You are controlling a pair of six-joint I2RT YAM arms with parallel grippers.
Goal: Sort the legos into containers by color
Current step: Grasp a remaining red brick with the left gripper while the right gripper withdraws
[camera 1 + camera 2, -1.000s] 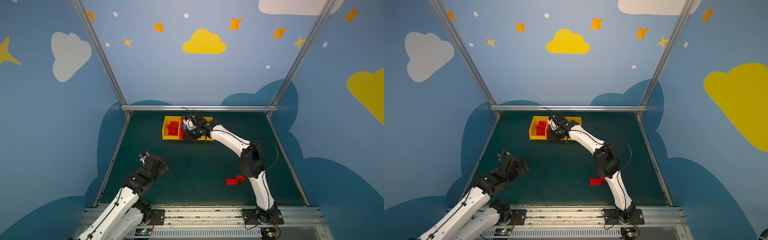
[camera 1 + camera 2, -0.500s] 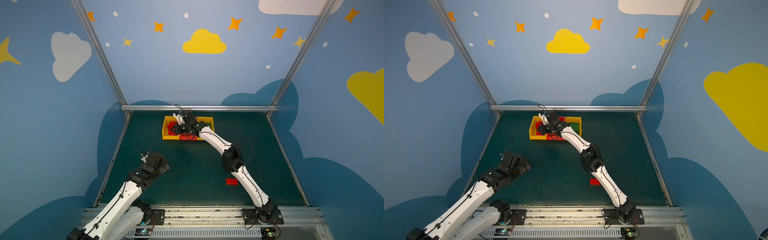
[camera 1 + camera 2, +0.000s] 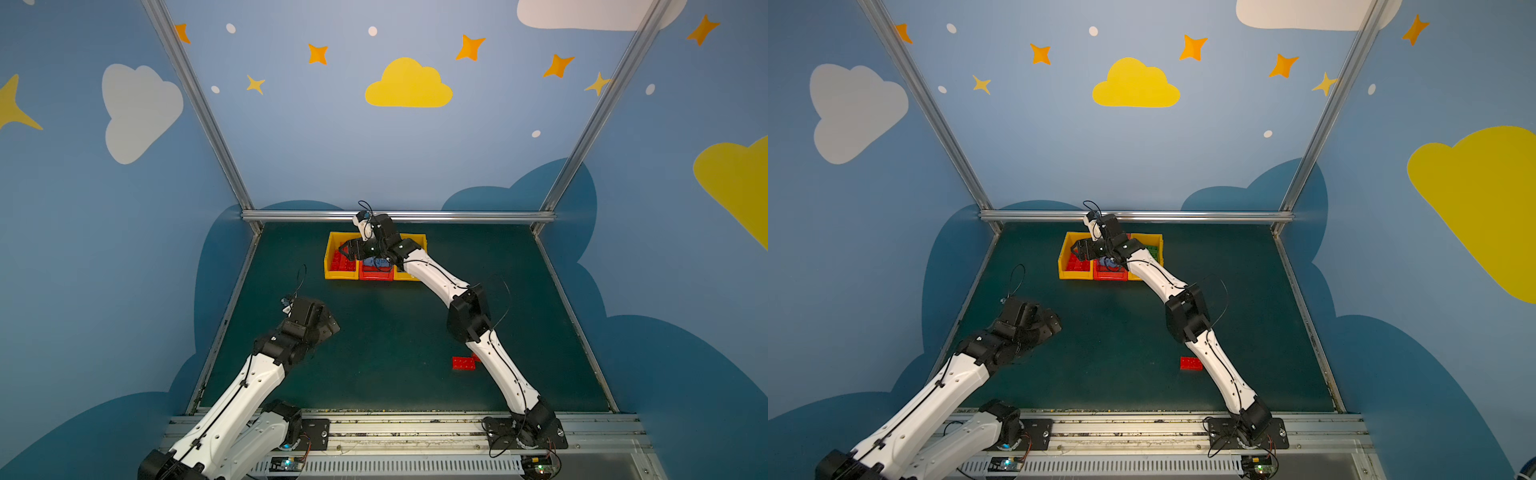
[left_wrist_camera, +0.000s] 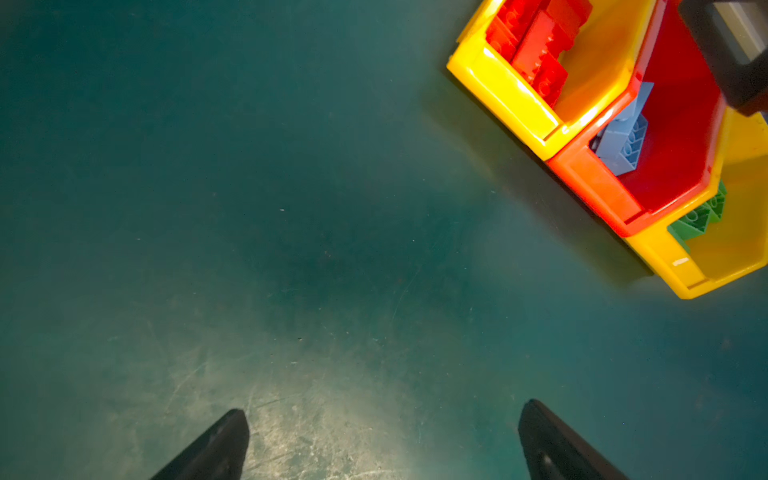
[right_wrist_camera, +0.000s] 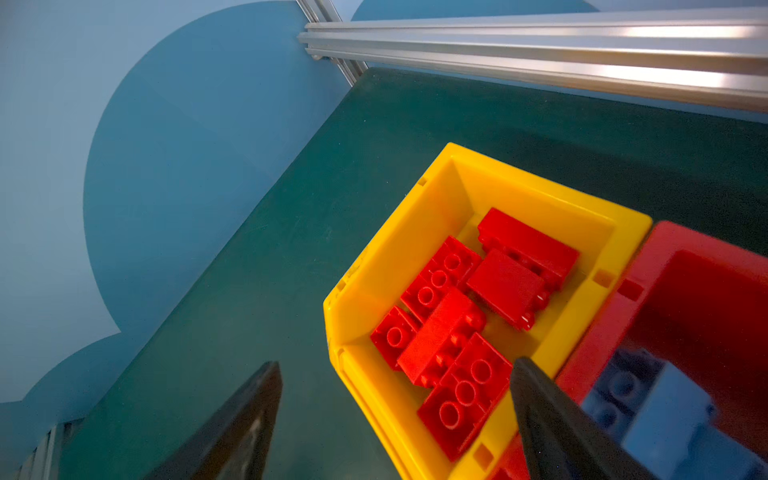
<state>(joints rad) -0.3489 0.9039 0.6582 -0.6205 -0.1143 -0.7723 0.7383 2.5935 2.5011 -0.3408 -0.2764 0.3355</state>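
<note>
Yellow and red plastic made up the containers (image 3: 338, 275), a joined row sitting toward 12 o'clock on the green mat (image 3: 374, 332) in both top views, near the back rail (image 3: 436, 216). The nine-o'clock yellow bin (image 5: 415, 216) held a heap of red legos (image 5: 444, 332) lying at mixed angles. The red bin (image 4: 681, 124) in the middle held blue legos (image 4: 623, 137), and the three-o'clock yellow bin (image 4: 731, 249) held green legos (image 4: 698, 216), only partly visible behind its wall.

The right gripper (image 3: 347, 249) hung over the row, above the nine-o'clock yellow bin. In the right wrist view its fingers (image 5: 552, 424) stood spread wide with nothing pinched between them. One finger was over bare mat outside the bin, and the other was over the wall shared with the red bin.

The left gripper (image 3: 328, 326) hovered at about 9 o'clock on the mat, well apart from the containers. In the left wrist view the left gripper (image 4: 384, 409) was also spread wide, with only scuffed mat between its tips.

A loose red lego (image 3: 464, 363) lay flat on the mat at about 4 o'clock, just beside the right arm's forearm. A second red piece (image 3: 476, 357) showed at its 2 o'clock side, mostly hidden by that arm.
</note>
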